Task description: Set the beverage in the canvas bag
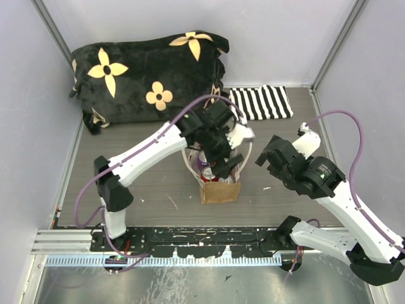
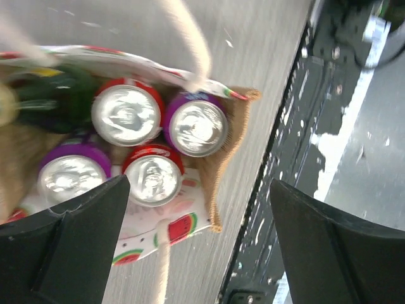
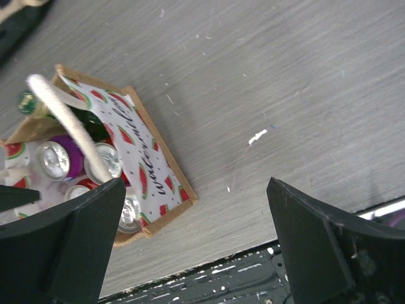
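The tan canvas bag (image 1: 219, 191) stands mid-table, with cream rope handles and a watermelon-print lining. It holds several drink cans with red and purple rims (image 2: 197, 128) and a green bottle (image 2: 47, 98). My left gripper (image 1: 226, 166) hovers right above the bag's mouth, open and empty; in the left wrist view (image 2: 196, 244) its fingers frame the bag's near corner. My right gripper (image 1: 269, 161) is open and empty to the right of the bag, over bare table. The right wrist view shows the bag (image 3: 161, 183) at left with the cans (image 3: 53, 159) inside.
A black cushion with cream flowers (image 1: 149, 73) lies at the back left. A black-and-white striped cloth (image 1: 261, 102) lies at the back right. A black rail (image 1: 190, 240) runs along the near table edge. Grey walls close both sides.
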Action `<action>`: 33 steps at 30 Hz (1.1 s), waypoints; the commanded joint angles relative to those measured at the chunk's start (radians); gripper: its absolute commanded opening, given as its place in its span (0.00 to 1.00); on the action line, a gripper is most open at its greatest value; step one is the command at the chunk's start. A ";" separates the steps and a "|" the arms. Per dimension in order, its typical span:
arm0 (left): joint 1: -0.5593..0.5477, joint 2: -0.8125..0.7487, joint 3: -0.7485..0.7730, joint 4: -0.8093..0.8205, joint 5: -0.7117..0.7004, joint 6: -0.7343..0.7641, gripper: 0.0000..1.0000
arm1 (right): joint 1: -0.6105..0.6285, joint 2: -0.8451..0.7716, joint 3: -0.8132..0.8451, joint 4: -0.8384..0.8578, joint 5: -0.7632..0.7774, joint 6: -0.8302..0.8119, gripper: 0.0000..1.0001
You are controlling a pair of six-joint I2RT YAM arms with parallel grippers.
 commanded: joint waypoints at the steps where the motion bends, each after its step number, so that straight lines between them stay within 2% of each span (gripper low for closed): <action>1: 0.092 -0.126 0.049 0.131 -0.031 -0.147 0.99 | -0.010 0.067 0.091 0.153 0.046 -0.127 1.00; 4: 0.174 -0.170 0.056 0.193 -0.027 -0.212 0.98 | -0.101 0.161 0.169 0.289 -0.033 -0.321 1.00; 7: 0.265 -0.195 0.062 0.226 -0.017 -0.255 0.98 | -0.317 0.254 0.242 0.435 -0.239 -0.481 1.00; 12: 0.420 -0.239 0.001 0.232 -0.003 -0.312 0.98 | -0.489 0.386 0.369 0.500 -0.382 -0.585 1.00; 15: 0.475 -0.312 -0.110 0.247 -0.054 -0.319 0.98 | -0.551 0.371 0.335 0.510 -0.426 -0.589 1.00; 19: 0.523 -0.424 -0.268 0.271 -0.093 -0.327 0.98 | -0.652 0.292 0.163 0.551 -0.525 -0.571 1.00; 24: 0.556 -0.519 -0.398 0.297 -0.113 -0.327 0.98 | -0.691 0.239 0.047 0.561 -0.567 -0.557 1.00; 33: 0.570 -0.536 -0.447 0.325 -0.085 -0.340 0.98 | -0.691 0.215 0.013 0.558 -0.571 -0.567 1.00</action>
